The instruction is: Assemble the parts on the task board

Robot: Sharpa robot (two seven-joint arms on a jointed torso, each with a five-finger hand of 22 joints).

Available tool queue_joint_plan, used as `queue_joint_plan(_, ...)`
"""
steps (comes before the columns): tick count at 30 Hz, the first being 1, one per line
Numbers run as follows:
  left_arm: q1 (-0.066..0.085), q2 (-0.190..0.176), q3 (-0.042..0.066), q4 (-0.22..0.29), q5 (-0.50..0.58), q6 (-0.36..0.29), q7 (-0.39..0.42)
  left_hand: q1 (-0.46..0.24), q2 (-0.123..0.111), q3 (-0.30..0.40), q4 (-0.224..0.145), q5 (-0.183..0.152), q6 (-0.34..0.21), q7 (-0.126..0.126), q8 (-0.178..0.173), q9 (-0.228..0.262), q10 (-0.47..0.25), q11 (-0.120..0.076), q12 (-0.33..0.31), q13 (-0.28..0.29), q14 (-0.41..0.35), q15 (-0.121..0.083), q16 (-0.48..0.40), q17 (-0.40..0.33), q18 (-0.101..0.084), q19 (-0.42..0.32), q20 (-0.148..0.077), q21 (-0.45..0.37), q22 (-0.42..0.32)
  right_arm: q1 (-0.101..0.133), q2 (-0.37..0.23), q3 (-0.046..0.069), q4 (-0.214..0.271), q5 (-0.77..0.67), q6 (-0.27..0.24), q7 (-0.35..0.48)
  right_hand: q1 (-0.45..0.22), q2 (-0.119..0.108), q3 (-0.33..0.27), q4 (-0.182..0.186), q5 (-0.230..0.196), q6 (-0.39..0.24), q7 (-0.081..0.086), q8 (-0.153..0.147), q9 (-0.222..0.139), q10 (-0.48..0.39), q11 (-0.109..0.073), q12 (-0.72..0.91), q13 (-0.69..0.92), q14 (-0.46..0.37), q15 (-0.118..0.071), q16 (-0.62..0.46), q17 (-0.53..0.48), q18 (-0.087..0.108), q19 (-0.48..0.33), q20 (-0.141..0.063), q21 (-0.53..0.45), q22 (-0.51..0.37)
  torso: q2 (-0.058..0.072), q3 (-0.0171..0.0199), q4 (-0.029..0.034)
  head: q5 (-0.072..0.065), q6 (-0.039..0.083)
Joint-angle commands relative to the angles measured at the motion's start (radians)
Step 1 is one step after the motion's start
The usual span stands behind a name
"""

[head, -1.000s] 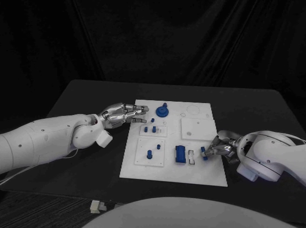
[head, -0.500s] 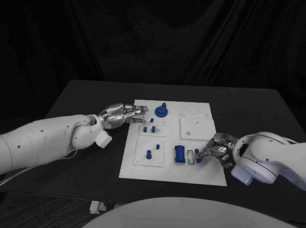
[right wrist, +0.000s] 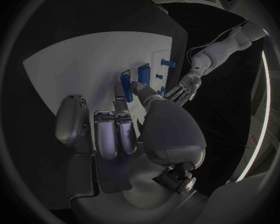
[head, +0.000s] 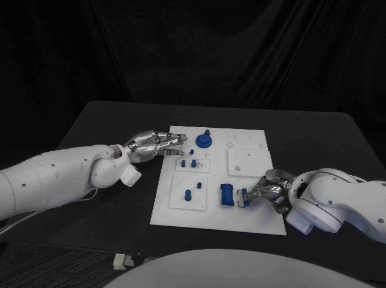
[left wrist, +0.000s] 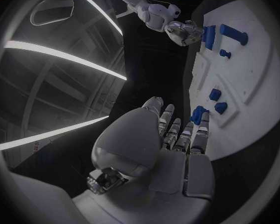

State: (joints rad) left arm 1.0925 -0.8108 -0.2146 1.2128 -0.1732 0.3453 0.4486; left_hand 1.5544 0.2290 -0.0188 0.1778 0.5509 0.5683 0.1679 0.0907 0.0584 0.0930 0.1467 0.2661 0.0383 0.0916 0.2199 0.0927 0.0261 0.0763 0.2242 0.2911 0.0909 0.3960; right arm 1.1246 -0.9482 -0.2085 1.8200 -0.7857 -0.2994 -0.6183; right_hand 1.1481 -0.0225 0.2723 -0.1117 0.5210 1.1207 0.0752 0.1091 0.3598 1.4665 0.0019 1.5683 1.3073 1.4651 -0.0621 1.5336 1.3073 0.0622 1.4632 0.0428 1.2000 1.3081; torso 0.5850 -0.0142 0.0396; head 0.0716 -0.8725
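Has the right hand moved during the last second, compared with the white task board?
Yes. The right hand moved toward the robot's left across the white task board, nearer the blue rectangular block.

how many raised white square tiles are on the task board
3 plain ones: on the task board, one middle-left with small blue pegs, one lower-left with pegs, one bare on the right. The right robot hand may hide more.
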Motion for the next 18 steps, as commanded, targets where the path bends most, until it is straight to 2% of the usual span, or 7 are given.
queue_joint_plan(1, -0.001, 0.001, 0.001, 0.002, 0.007, 0.008, 0.010, 0.002, -0.006, 0.006, -0.001, 0.005, 0.004, 0.000, 0.005, 0.001, 0.003, 0.008, 0.005, 0.001, 0.003, -0.002, 0.005, 0.001, -0.008, 0.008, 0.002, 0.003, 0.001, -0.006, 0.005, 0.000, -0.004, -0.007, 0.000, -0.013, 0.000, 0.006, 0.096, -0.089, -0.006, -0.006, 0.000, 0.000, -0.002, 0.104, -0.005, 0.003, 0.264, 0.085, -0.007, 0.002, 0.157, 0.013, -0.002, -0.004, -0.005, 0.163, 0.000, 0.0006, 0.0002, 0.000, 0.000)
queue_joint_plan(4, -0.001, 0.002, 0.001, 0.002, 0.007, 0.008, 0.010, 0.002, -0.006, 0.006, -0.001, 0.005, 0.004, 0.000, 0.005, 0.001, 0.003, 0.008, 0.005, 0.001, 0.003, -0.002, 0.005, 0.001, -0.008, 0.008, 0.002, 0.003, 0.001, -0.008, 0.010, 0.000, -0.008, -0.010, 0.005, -0.014, -0.003, 0.007, 0.095, -0.086, -0.015, -0.010, 0.001, 0.000, -0.002, 0.104, -0.004, 0.003, 0.264, 0.085, -0.006, 0.002, 0.157, 0.013, -0.002, -0.004, -0.004, 0.163, 0.000, 0.0004, -0.0001, 0.000, 0.000)
queue_joint_plan(5, -0.001, 0.002, 0.001, 0.002, 0.007, 0.009, 0.010, 0.002, -0.006, 0.006, -0.001, 0.005, 0.004, 0.000, 0.005, 0.001, 0.003, 0.008, 0.005, 0.001, 0.003, -0.002, 0.005, 0.001, -0.008, 0.008, 0.002, 0.003, 0.001, -0.009, 0.012, 0.000, -0.010, -0.012, 0.008, -0.014, -0.007, 0.008, 0.091, -0.082, -0.034, -0.012, 0.000, 0.001, -0.002, 0.104, -0.004, 0.003, 0.264, 0.085, -0.006, 0.002, 0.157, 0.013, -0.003, -0.003, -0.005, 0.163, 0.000, 0.0005, -0.0001, -0.001, 0.000)
queue_joint_plan(12, -0.001, 0.002, 0.001, 0.002, 0.007, 0.009, 0.007, 0.002, -0.008, 0.009, -0.001, 0.004, 0.001, 0.001, 0.004, 0.001, 0.003, 0.008, 0.004, 0.001, 0.003, -0.002, 0.006, 0.001, -0.008, 0.008, 0.002, 0.003, 0.000, -0.011, 0.018, 0.000, -0.018, -0.024, 0.023, -0.016, -0.019, 0.012, 0.083, -0.068, -0.065, -0.019, 0.000, 0.002, -0.002, 0.104, -0.004, 0.003, 0.264, 0.085, -0.006, 0.001, 0.156, 0.014, -0.004, -0.003, -0.008, 0.162, 0.000, 0.0006, 0.0002, 0.000, 0.000)
queue_joint_plan(15, -0.001, 0.001, 0.001, 0.002, 0.007, 0.010, 0.005, 0.002, -0.008, 0.009, -0.001, 0.004, 0.001, 0.001, 0.004, 0.001, 0.003, 0.008, 0.004, 0.001, 0.003, -0.002, 0.006, 0.001, -0.008, 0.008, 0.002, 0.003, 0.000, -0.011, 0.020, 0.000, -0.022, -0.030, 0.035, -0.017, -0.024, 0.013, 0.076, -0.060, -0.097, -0.024, -0.001, 0.003, -0.003, 0.104, -0.005, 0.003, 0.264, 0.085, -0.006, 0.001, 0.155, 0.015, -0.005, -0.003, -0.010, 0.161, 0.001, 0.0008, -0.0001, 0.001, 0.000)
queue_joint_plan(18, -0.001, 0.002, 0.001, 0.002, 0.007, 0.010, 0.004, 0.002, -0.008, 0.009, -0.001, 0.004, 0.001, 0.001, 0.004, 0.001, 0.003, 0.008, 0.004, 0.001, 0.003, -0.002, 0.006, 0.001, -0.008, 0.008, 0.002, 0.003, 0.000, -0.012, 0.025, 0.000, -0.025, -0.033, 0.045, -0.018, -0.025, 0.013, 0.074, -0.057, -0.110, -0.028, -0.001, 0.003, -0.004, 0.104, -0.005, 0.003, 0.264, 0.084, -0.006, 0.001, 0.154, 0.015, -0.005, -0.003, -0.011, 0.161, 0.000, 0.0009, -0.0003, 0.001, 0.000)
